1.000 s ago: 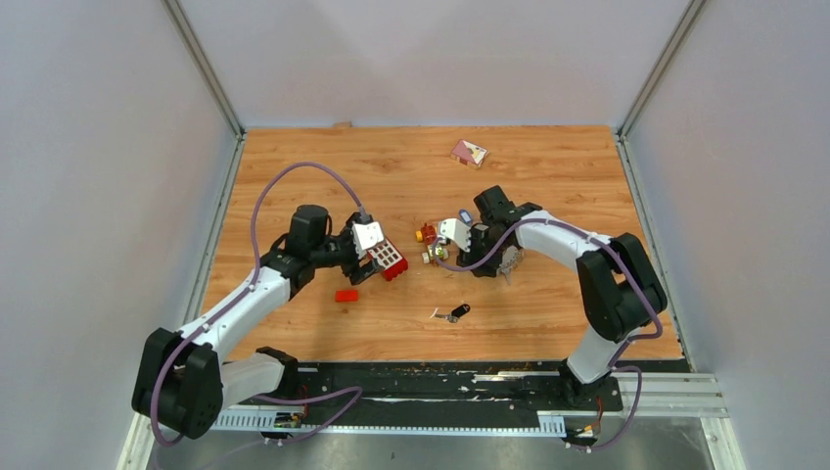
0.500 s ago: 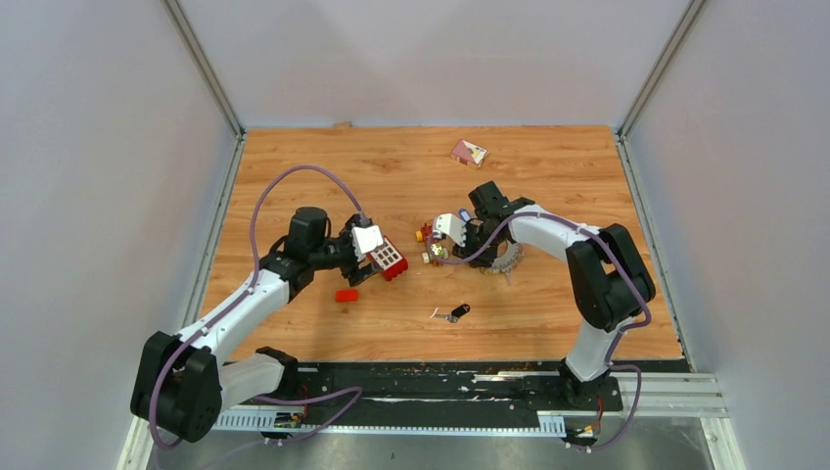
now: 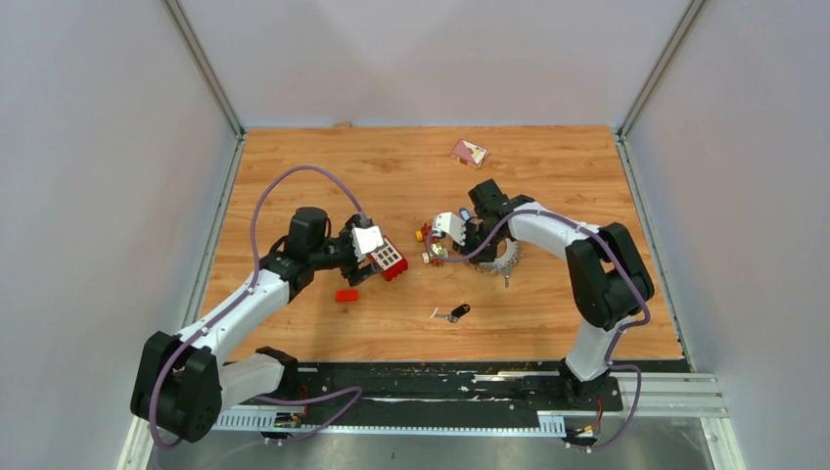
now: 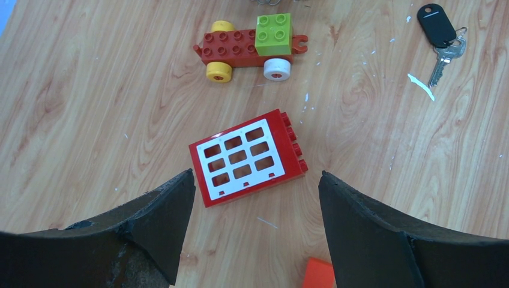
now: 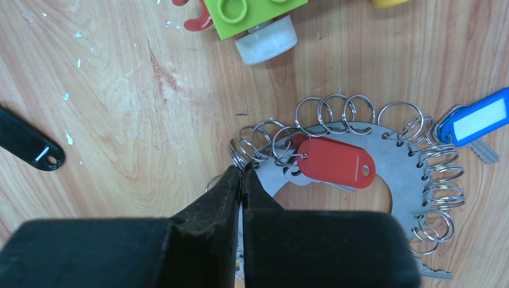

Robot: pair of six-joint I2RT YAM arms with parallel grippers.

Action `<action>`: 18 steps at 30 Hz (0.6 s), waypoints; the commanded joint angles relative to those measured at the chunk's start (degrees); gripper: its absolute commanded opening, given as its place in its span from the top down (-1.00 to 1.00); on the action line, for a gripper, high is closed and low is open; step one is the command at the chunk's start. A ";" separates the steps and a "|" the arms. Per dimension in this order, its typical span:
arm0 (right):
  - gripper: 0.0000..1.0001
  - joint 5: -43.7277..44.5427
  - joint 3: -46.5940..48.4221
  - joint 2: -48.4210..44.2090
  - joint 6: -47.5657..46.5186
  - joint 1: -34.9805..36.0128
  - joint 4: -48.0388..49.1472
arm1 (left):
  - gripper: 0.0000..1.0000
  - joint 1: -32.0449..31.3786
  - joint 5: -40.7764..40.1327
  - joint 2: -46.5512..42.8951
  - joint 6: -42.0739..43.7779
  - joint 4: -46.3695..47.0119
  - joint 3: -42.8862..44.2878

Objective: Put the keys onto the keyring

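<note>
Toy car (image 4: 249, 48) between brick (image 4: 246, 157) and keyring (image 5: 393, 159)

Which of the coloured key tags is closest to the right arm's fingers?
The red tag, lying on the keyring just beside the shut fingers; the blue tag and black tag lie farther out.

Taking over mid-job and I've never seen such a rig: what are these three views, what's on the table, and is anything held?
Two arms share a table. One view looks down from above; the others come from wrist cameras. The left gripper hangs open over a red window brick, near a toy car and a black-tagged key. The right gripper is shut at the edge of the keyring, tips against a wire loop; whether it grips is unclear. A red-tagged key and a blue-tagged key seem hooked on.
</note>
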 commanded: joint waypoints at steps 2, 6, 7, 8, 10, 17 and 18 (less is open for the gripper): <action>1.00 -1.60 1.88 -3.46 -0.32 -0.11 -2.21 | -0.66 -0.24 0.42 -1.21 1.32 1.76 -0.14; 1.00 -2.17 2.59 -6.04 -0.03 -0.15 -3.74 | -0.66 -0.24 1.59 -0.89 1.26 1.97 0.65; 1.00 -2.71 2.93 -6.91 0.21 -0.11 -4.21 | -0.66 -0.24 2.26 -0.53 1.03 1.97 1.17; 1.00 -3.76 3.44 -7.83 0.54 -0.13 -4.70 | -0.66 -0.24 3.22 -0.17 0.59 1.98 1.82; 1.00 -6.50 4.81 -9.87 1.25 -0.11 -5.94 | -0.64 -0.36 5.42 0.90 -0.85 2.21 3.59; 1.00 -16.86 11.40 -15.60 3.67 -0.12 -8.19 | -0.48 -3.23 12.29 6.23 -6.96 1.95 14.95; 1.00 -17.47 12.33 -16.06 4.32 -0.16 -7.93 | -0.45 -3.81 13.12 6.91 -7.88 2.16 16.68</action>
